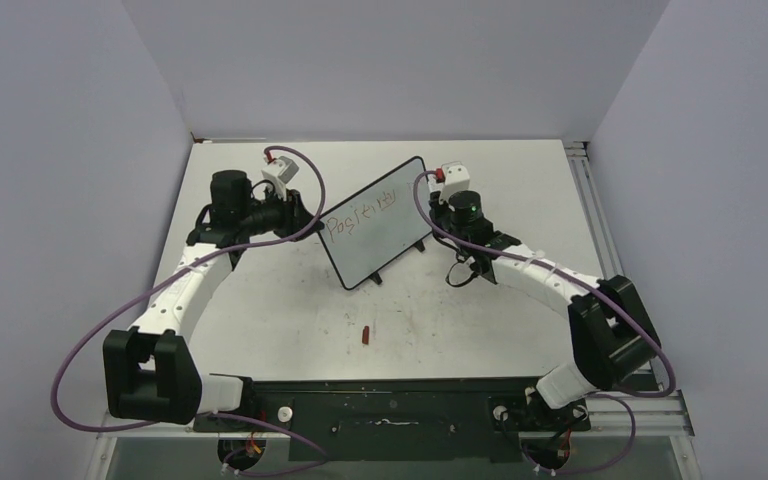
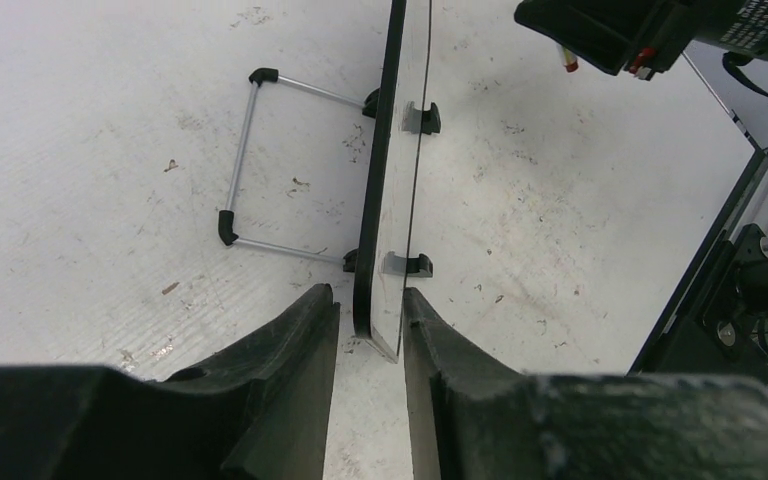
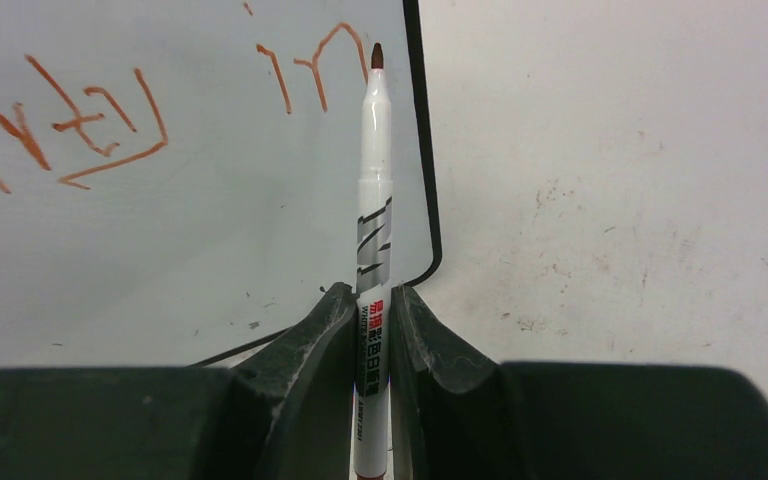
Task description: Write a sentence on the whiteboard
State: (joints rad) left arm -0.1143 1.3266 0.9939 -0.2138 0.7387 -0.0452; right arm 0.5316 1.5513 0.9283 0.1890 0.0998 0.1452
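Jaws, left: slightly apart, straddling whiteboard (image 2: 374, 200) edge, gap showing on one side. Jaws, right: clamped on marker (image 3: 373, 200), tip bare at whiteboard face, contact unclear. Whiteboard stands on worktop (image 1: 290, 320) between your arms. Sentence (image 1: 363, 214): one reddish line down, probably more left to write. Words partly legible, seem to start "Positi". Marker label: red band, small print seems to read "WHITE BOARD".
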